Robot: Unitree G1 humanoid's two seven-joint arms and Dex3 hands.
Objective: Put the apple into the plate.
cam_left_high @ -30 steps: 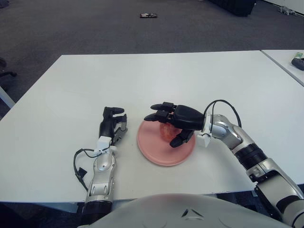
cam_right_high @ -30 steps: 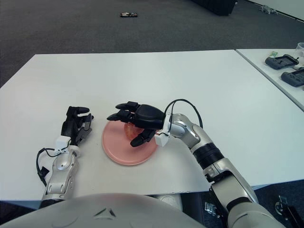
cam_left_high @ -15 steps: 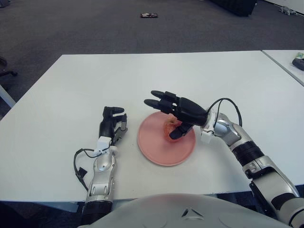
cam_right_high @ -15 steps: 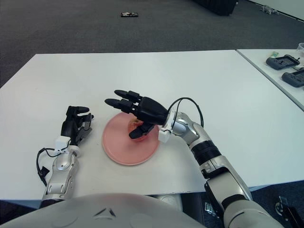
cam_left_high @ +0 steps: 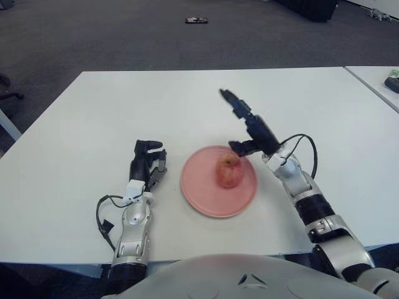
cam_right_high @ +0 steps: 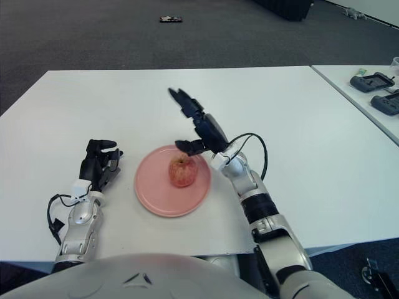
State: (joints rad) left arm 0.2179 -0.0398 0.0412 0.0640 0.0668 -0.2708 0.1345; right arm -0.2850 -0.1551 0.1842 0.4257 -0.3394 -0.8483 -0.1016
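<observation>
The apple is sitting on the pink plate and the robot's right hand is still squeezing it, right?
Not quite. The apple does sit on the pink plate, but the right robot hand is not squeezing it. In the left eye view that hand is lifted above the plate's far edge, fingers open, clear of the apple. The left robot hand shows left of the plate.

Red-yellow apple (cam_left_high: 229, 171) upright, right of and behind center on pink plate (cam_left_high: 199, 193).

right hand (cam_left_high: 249, 128) lifted off, fingers spread | apple (cam_left_high: 229, 170) left uncovered on plate (cam_left_high: 199, 193)
</observation>
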